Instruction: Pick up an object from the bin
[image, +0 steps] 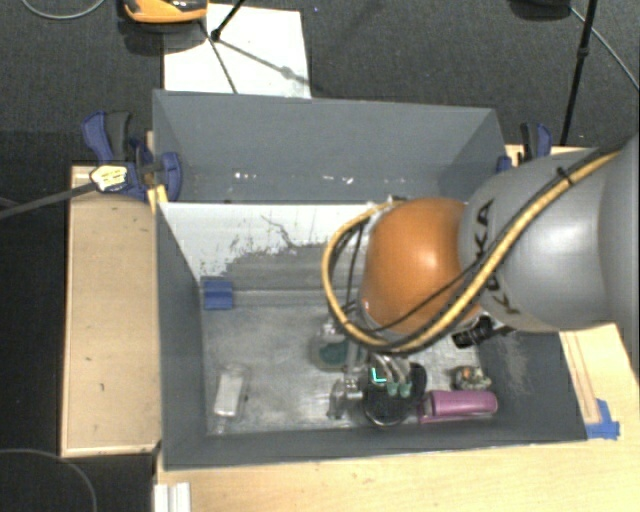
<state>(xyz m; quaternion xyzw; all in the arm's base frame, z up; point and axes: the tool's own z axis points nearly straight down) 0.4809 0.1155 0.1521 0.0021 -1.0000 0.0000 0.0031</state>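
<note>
Bin floor, front centre: my claw sits low beneath the arm's rounded orange wrist cover, close to the near wall of the grey metal bin. From this overhead camera I cannot tell whether the claw is spread or pressed together, nor whether anything is in it. The cover and its looped black-and-yellow cables hide much of it.

Just beside the claw, on the view's right, lies a black rounded object. Just behind the claw, toward the bin's back, is a small teal-green piece. I cannot say which of the two the claw is over.

Right of the black object a purple plastic cylinder lies along the front wall, with a small brown-and-green lump just behind it. Well apart to the view's left, a pale clear oblong packet lies on the floor, and a blue rectangular block rests by the left wall. The silver arm enters from the right.
</note>
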